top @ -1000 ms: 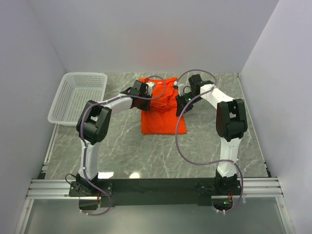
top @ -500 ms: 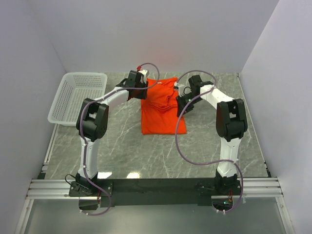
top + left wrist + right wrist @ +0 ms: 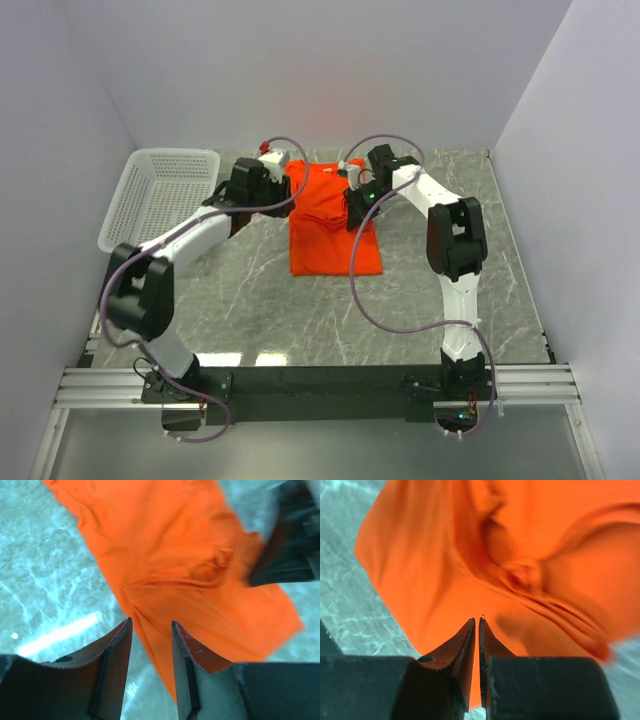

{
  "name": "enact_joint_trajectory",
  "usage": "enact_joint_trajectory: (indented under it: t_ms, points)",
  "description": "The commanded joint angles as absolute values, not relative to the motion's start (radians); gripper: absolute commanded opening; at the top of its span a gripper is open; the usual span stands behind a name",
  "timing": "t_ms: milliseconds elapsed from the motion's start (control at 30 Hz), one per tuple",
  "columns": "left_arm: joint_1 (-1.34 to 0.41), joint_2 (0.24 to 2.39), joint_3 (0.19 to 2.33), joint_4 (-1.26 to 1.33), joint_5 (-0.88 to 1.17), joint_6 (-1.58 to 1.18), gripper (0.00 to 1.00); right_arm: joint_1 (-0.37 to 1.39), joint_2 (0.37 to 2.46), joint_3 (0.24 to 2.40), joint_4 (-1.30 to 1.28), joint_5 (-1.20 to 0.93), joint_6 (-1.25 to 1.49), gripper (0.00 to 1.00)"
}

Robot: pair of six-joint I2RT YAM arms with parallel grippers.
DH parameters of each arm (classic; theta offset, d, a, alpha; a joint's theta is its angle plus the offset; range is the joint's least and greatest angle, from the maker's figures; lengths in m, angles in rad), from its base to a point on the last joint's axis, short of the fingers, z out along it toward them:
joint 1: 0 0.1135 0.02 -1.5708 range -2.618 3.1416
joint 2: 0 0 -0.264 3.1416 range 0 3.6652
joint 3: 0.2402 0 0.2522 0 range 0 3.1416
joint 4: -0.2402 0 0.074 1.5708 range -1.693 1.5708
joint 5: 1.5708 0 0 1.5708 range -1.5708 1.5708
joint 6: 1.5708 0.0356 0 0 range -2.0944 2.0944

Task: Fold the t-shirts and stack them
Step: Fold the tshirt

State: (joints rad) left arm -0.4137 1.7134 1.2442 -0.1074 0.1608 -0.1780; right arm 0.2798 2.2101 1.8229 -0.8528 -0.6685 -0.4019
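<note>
The orange-red t-shirt (image 3: 325,245) lies folded into a narrow strip on the marble table, rumpled at its far end. Up close the t-shirt (image 3: 190,565) shows fold creases, and the t-shirt (image 3: 470,565) fills the right wrist view. My left gripper (image 3: 278,192) hovers at the shirt's left edge. In its own view the left gripper (image 3: 151,626) is open with nothing between the fingers. My right gripper (image 3: 355,210) is over the shirt's right half. Close up, the right gripper (image 3: 478,621) has its jaws together above the cloth, with no fold seen between the tips.
A white mesh basket (image 3: 175,153) stands at the far left of the table. Grey walls close in the back and both sides. Purple cables loop from both arms. The right gripper shows as a dark blur (image 3: 292,545) in the left wrist view.
The left gripper has let go, opened, and pulled left off the shirt to its edge. The right gripper has shifted left over the shirt and stayed shut.
</note>
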Motion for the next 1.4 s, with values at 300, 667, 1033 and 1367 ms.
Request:
enact_joint_trajectory:
  t_ms: [300,667,1033,1367]
  points:
    - [-0.414,1.339,0.858,-0.038,0.244,-0.342,0.43,0.402,2.330,1.966,-0.787,-0.467,-0.252,0.11]
    - [-0.416,1.247,0.778,-0.069,0.236,-0.382,0.44,0.400,2.381,2.135,-0.727,-0.296,-0.167,0.09]
    - [-0.431,1.371,0.837,-0.133,0.295,-0.344,0.45,0.322,2.163,2.029,-0.896,-0.602,-0.511,0.29]
    - [-0.480,1.563,0.890,-0.134,0.325,-0.382,0.50,0.319,1.708,1.339,-0.752,-0.618,-0.845,0.44]
